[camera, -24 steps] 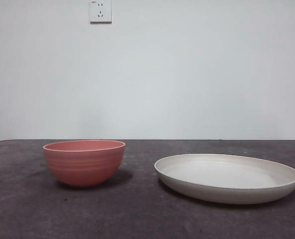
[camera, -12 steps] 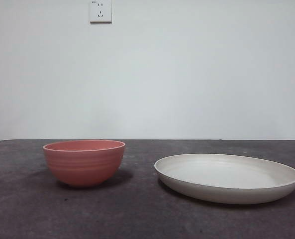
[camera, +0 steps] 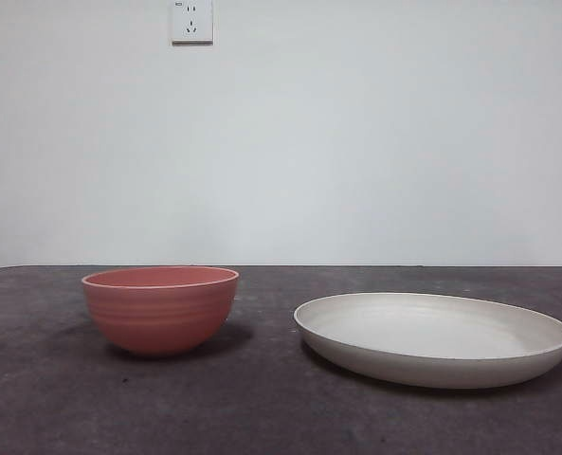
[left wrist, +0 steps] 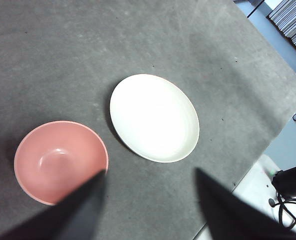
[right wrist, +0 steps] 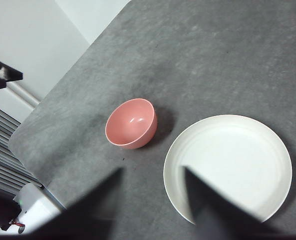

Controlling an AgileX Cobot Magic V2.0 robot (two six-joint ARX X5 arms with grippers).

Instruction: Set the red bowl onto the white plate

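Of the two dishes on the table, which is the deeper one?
The red bowl: small, salmon-pink, with tall ridged sides. The white plate beside it, not touching, is wide and shallow with a low rim.

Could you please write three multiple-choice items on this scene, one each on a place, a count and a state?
1. Where is the bowl?
A. On the plate
B. On the table, beside the plate
C. In a claw

2. How many dishes are on the table?
A. Two
B. Three
C. Four

3. What is inside the bowl?
A. Liquid
B. A spoon
C. Nothing

Answers: 1 B, a strip of bare table separates them; 2 A, only one bowl and one plate show; 3 C, the left wrist view shows its bare inside.
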